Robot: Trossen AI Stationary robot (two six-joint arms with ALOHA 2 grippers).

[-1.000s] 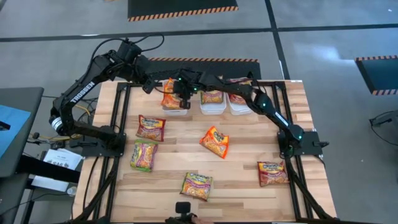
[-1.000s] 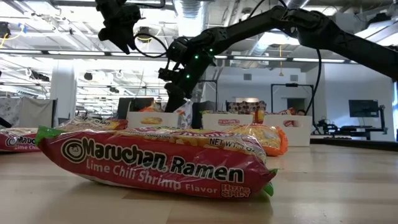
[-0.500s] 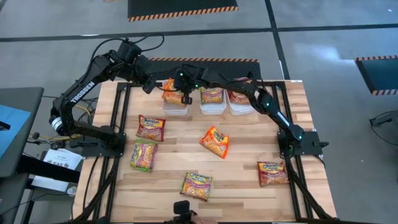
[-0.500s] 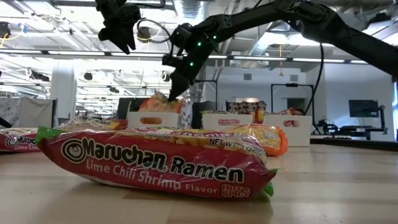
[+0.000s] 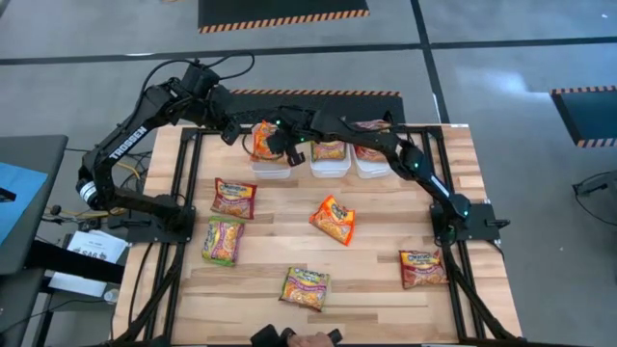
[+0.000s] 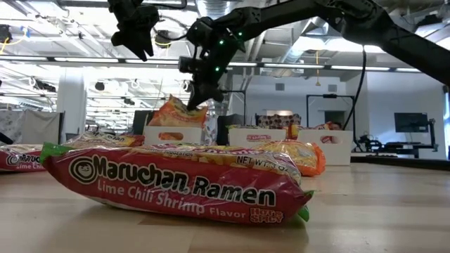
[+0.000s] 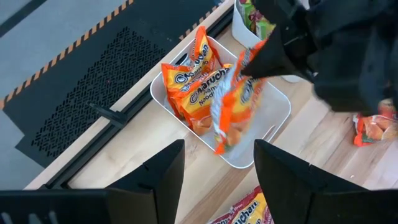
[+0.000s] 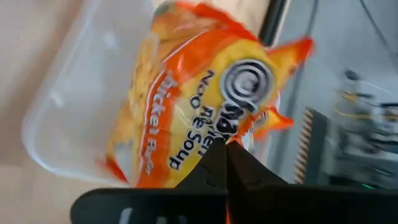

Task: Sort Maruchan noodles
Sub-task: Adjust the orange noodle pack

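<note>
Left pincer (image 5: 229, 132) hangs spread beside my left bin (image 5: 271, 166). Over that bin, right pincer (image 5: 285, 146) pinches an orange packet (image 5: 263, 141) by its edge. Two more bins (image 5: 331, 166) sit rightward; five packets (image 5: 333, 220) lie loose across the worktop (image 5: 376, 260).

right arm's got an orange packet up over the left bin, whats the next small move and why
Probably lower it and open: the right gripper is shut on the corner of an orange packet hanging above the left white bin, which already holds orange packets. The left gripper waits open nearby.
</note>
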